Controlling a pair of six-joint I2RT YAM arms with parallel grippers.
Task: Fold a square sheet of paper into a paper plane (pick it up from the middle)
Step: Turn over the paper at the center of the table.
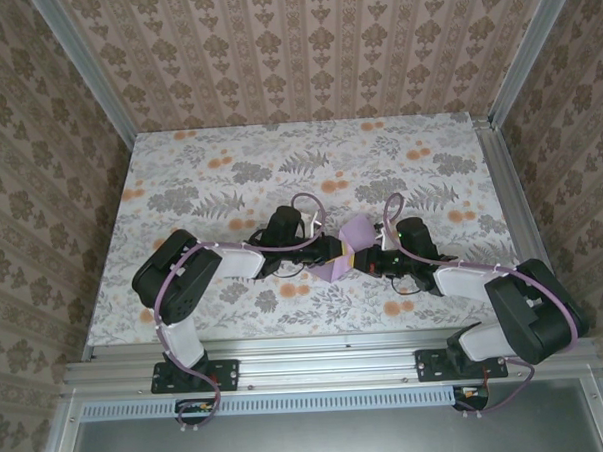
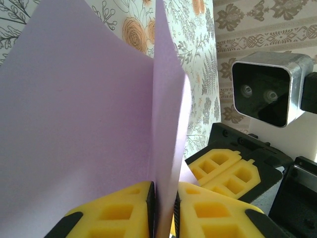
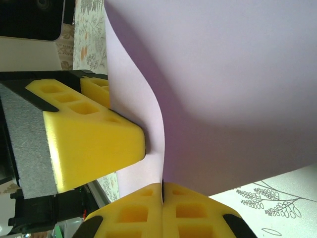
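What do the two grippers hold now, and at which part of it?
Both hold the square sheet of paper: the left gripper pinches it where it bends, and the right gripper pinches near its edge, close beside.

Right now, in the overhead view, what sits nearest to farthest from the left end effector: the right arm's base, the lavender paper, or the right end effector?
From the left end effector:
1. lavender paper, pinched in it, at the centre.
2. right end effector, just to the right, gripping the paper's other side.
3. right arm's base, at the near-right table edge.
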